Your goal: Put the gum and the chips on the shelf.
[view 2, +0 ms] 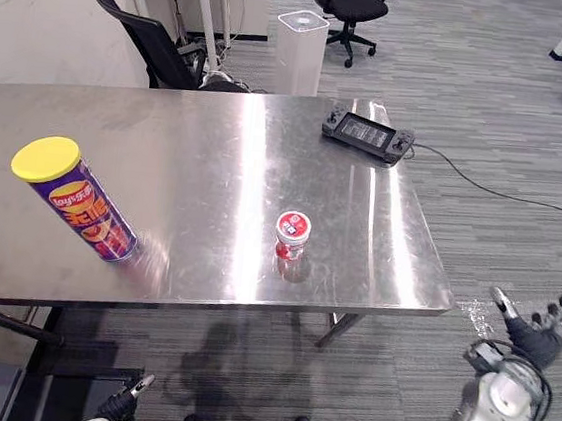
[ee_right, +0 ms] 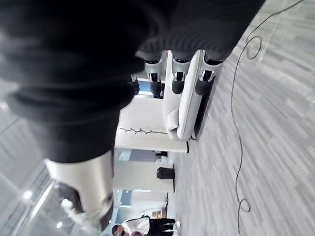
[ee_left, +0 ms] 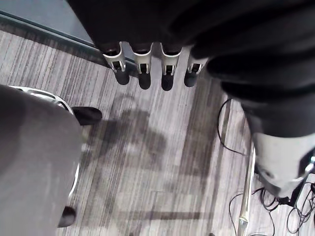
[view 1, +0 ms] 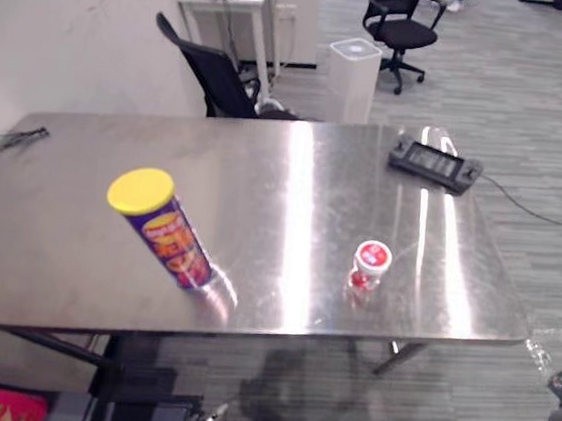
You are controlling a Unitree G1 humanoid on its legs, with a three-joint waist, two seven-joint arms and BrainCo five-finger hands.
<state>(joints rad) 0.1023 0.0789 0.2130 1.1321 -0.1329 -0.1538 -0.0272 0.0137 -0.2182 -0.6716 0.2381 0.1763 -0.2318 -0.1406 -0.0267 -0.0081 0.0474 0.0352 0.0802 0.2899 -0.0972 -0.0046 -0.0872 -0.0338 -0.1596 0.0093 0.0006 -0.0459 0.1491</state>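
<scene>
We see the chips can [view 2: 79, 201], a purple tube with a yellow lid, standing on its base on the left part of the steel table [view 2: 217, 154], near the front edge. The gum pot [view 2: 293, 234], small and white with a red lid, stands well apart from it, further right and also near the front edge. A dark handheld game console [view 2: 367, 134] lies at the far right corner of the table. Behind the table are a black office chair [view 2: 148, 41] and a white bin [view 2: 301, 37].

Our right robot hand [view 2: 537, 336] is held at about table height, to the right of the table, fingers straight and spread, holding nothing. Our left robot hand [ee_left: 141, 61] points its straight fingers down at the grey floor [ee_left: 162, 162], likewise empty.
</scene>
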